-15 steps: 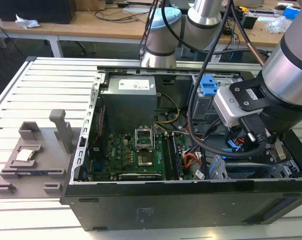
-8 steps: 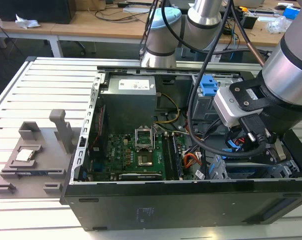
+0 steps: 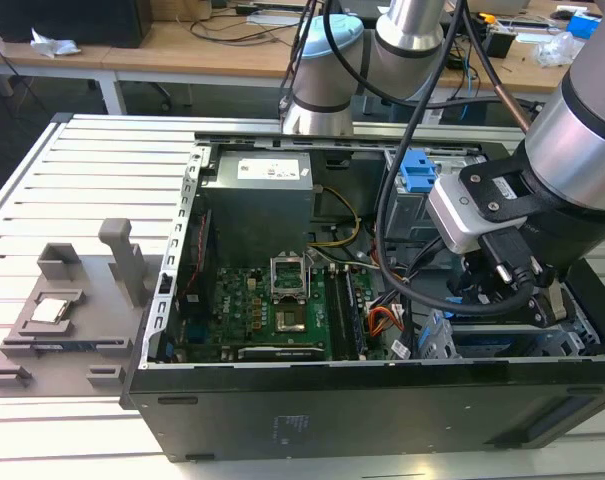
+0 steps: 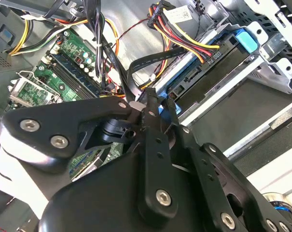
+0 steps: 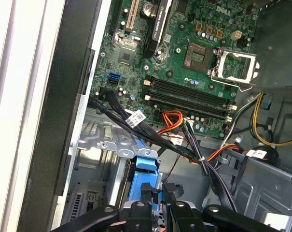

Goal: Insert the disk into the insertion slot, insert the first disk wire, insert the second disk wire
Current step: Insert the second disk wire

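disk (image 4: 218, 60) sits inside the insertion slot (image 4: 276, 63), blue carrier edge flush at the cage mouth, so seating looks done. one multicoloured wire bundle (image 4: 182, 36) runs to its rear edge. gripper (image 4: 158, 104) hovers just beside that edge, low in the computer case (image 3: 282, 420); fingers pressed near together on something small, cannot tell what.

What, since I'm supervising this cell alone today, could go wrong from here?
1. The pincer sits among the black flat ribbon cable and the red, yellow and black wire bundle; it may snag or tug one.
2. The arm's own black cables hang into the open case over the green motherboard and might catch on components.
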`<state>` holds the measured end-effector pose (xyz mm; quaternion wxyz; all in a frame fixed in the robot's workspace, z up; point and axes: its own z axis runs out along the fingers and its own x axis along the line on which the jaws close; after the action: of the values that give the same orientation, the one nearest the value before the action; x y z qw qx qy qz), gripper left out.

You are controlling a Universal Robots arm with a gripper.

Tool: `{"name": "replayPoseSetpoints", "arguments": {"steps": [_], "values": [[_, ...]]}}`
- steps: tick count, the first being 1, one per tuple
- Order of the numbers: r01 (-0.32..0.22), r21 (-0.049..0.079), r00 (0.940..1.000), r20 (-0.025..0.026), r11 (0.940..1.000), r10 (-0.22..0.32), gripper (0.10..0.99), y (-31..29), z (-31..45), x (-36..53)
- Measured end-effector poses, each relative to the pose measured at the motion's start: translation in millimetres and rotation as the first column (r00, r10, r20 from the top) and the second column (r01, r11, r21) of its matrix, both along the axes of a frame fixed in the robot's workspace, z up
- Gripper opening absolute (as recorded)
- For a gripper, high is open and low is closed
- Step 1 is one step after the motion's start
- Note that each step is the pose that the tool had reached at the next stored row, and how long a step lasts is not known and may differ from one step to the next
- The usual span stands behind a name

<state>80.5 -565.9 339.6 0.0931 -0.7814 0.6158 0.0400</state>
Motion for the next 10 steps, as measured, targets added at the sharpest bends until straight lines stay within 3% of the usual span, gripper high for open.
{"name": "replayPoseSetpoints", "arguments": {"steps": [3, 5, 7, 10], "values": [[0.0, 0.0, 1.0, 0.0, 1.0, 0.0, 0.208, 0.0, 0.0, 0.0], [0.001, -0.008, 1.0, 0.0, 1.0, -0.001, 0.208, 0.1, 1.0, 0.1], [0.015, -0.034, 0.9999, 0.0002, 0.9993, -0.015, 0.208, 0.0, 3.1, 1.8], [0.027, -0.05, 0.9996, 0.0, 0.9984, -0.027, 0.208, 0.8, 3.4, 4.7]]}}
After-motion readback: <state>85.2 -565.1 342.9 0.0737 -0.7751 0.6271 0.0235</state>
